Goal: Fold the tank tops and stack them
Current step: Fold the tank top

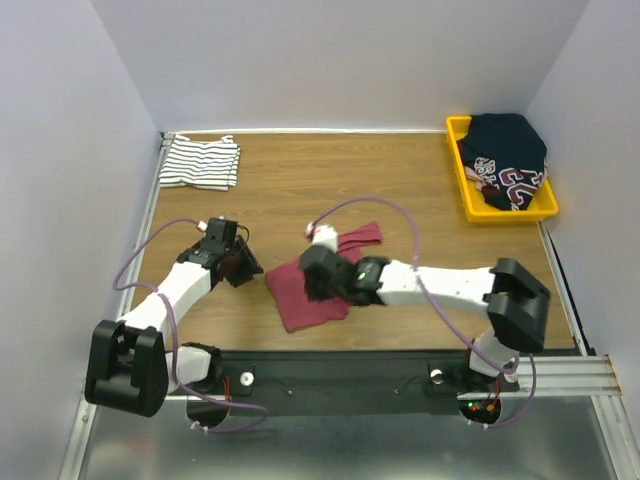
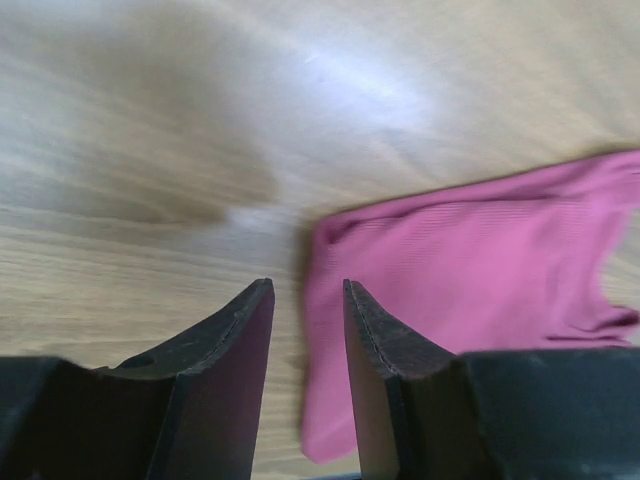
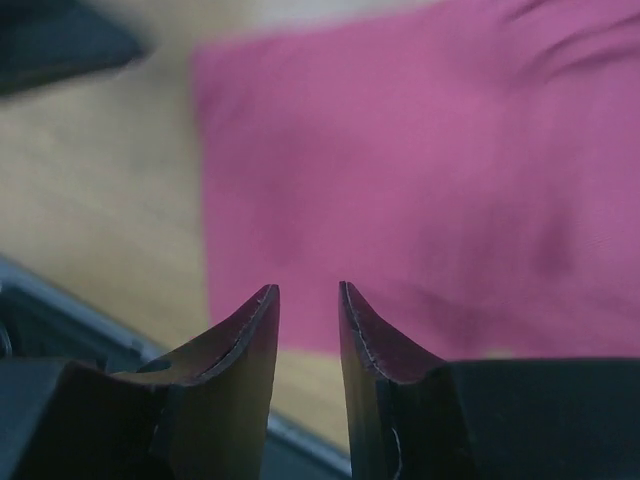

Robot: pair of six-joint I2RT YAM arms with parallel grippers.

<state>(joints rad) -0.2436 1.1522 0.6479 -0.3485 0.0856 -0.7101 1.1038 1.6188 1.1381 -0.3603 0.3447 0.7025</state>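
2 tank tops are seen on the wooden table (image 1: pixel 400 190), well apart from each other. The maroon tank top (image 1: pixel 298 300) is spread near the middle of the table, close to the near edge, with a narrower part reaching toward the far right. The striped tank top (image 1: pixel 200 163) is laid flat in the far left corner. The left gripper (image 2: pixel 305 292) is held just beside the left edge of the maroon tank top; its jaws are parted by a narrow gap, nothing is held between them, and bare wood is seen through the gap. The right gripper (image 3: pixel 308 292) is poised over the maroon tank top, its jaws likewise parted and empty, with the cloth and some bare wood seen behind them. At the far right a yellow bin (image 1: pixel 461 170) is placed, and a dark printed garment (image 1: pixel 508 150) is piled inside it.
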